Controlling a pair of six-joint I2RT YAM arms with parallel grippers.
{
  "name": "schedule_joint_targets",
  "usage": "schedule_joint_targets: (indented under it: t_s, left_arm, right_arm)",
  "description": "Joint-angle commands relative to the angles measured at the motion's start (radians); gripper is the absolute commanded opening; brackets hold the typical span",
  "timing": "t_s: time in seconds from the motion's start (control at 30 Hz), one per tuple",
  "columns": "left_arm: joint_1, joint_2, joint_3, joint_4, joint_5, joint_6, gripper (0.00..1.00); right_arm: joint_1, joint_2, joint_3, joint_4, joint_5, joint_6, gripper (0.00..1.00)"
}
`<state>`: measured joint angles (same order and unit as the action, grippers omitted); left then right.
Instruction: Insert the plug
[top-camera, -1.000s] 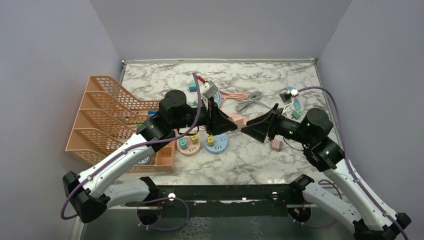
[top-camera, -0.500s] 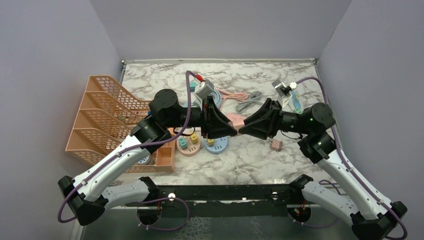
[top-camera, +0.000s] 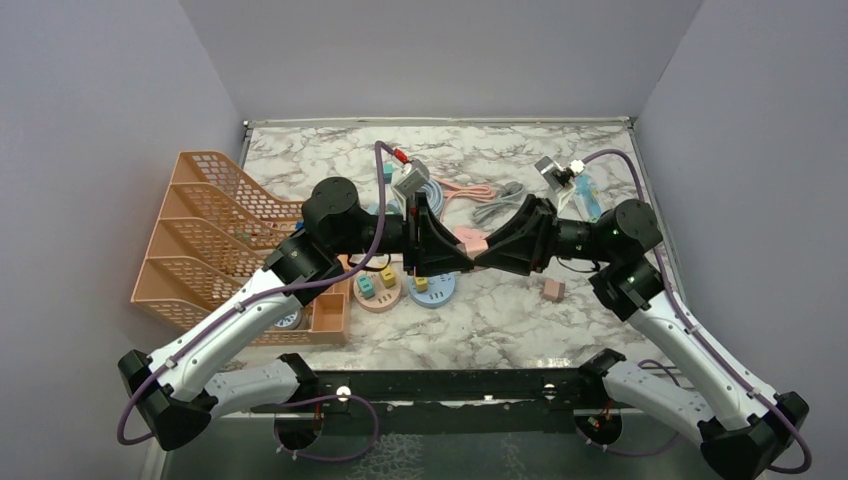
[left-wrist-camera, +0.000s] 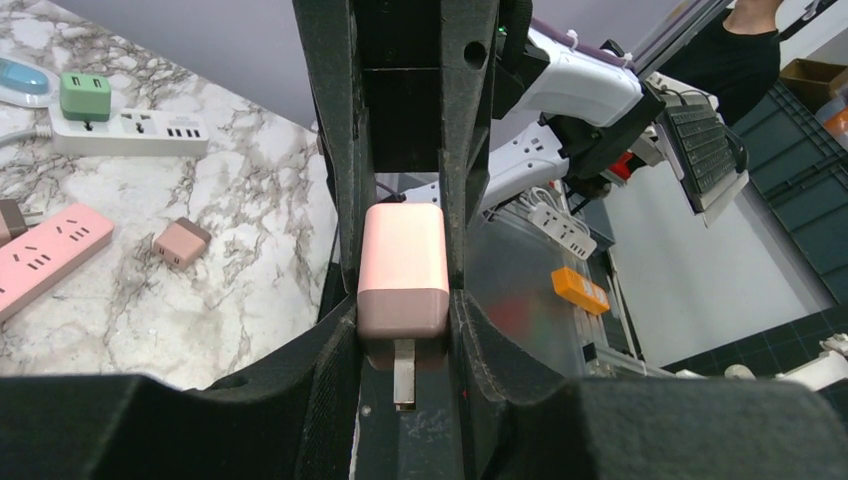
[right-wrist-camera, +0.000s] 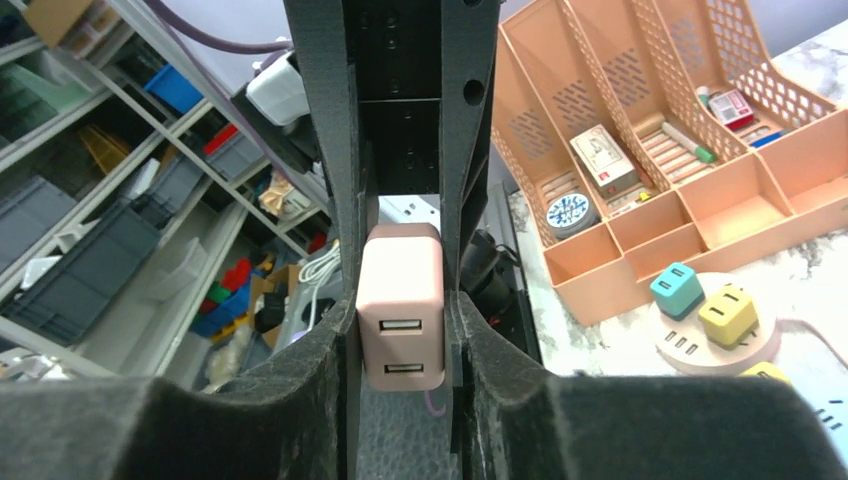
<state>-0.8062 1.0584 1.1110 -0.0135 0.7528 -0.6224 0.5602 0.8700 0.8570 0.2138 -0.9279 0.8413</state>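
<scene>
- The left end effector (top-camera: 455, 257) and the right end effector (top-camera: 492, 254) meet tip to tip in the air above the middle of the marble table (top-camera: 500, 310).
- The pink charger plug (left-wrist-camera: 403, 270) sits between them, off the table, and both end effectors pinch it.
- In the left wrist view, the left fingers (left-wrist-camera: 335, 350) press on the plug's darker lower end. Its metal prong (left-wrist-camera: 404, 375) points back toward that camera.
- In the right wrist view, the right fingers (right-wrist-camera: 470, 350) pinch the sides of the plug. Its face with two USB ports (right-wrist-camera: 403, 345) is turned to that camera.
- On the table lie a pink power strip (left-wrist-camera: 45, 262), a small dusky-pink adapter (left-wrist-camera: 181, 243) near it, and a white power strip (left-wrist-camera: 128, 130) carrying a green adapter (left-wrist-camera: 84, 95).
- A peach file organizer (top-camera: 215, 235) stands on the left. Just beside it, a teal adapter (right-wrist-camera: 676, 290) and a yellow adapter (right-wrist-camera: 729, 313) sit on a round pink socket base (right-wrist-camera: 700, 345).
</scene>
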Motion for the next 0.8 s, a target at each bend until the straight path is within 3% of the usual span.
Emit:
schedule_joint_targets:
  t_s: [0.0, 0.1, 0.13, 0.33, 0.4, 0.57, 0.77]
  left_arm:
    - [0.002, 0.006, 0.004, 0.014, -0.037, 0.021, 0.22]
    - [0.003, 0.006, 0.004, -0.015, -0.066, 0.033, 0.23]
    - [0.002, 0.004, 0.004, -0.030, -0.083, 0.040, 0.27]
    - [0.002, -0.012, 0.010, -0.206, -0.350, 0.106, 0.69]
    - [0.005, -0.021, 0.005, -0.264, -0.496, 0.121, 0.77]
    - [0.006, -0.045, -0.020, -0.360, -0.814, 0.128, 0.80]
    - [0.006, -0.070, -0.022, -0.399, -1.034, 0.121, 0.80]
  right_arm:
    - [0.004, 0.016, 0.011, 0.026, -0.031, -0.010, 0.18]
    - [0.004, 0.023, 0.011, 0.018, -0.016, -0.018, 0.02]
    - [0.004, 0.026, 0.010, 0.010, -0.006, -0.025, 0.01]
    - [0.004, 0.046, 0.018, -0.147, 0.126, -0.128, 0.01]
    - [0.004, 0.072, 0.035, -0.259, 0.214, -0.186, 0.01]
    - [0.004, 0.188, 0.089, -0.570, 0.478, -0.301, 0.01]
    - [0.012, 0.347, 0.140, -0.721, 0.670, -0.386, 0.01]
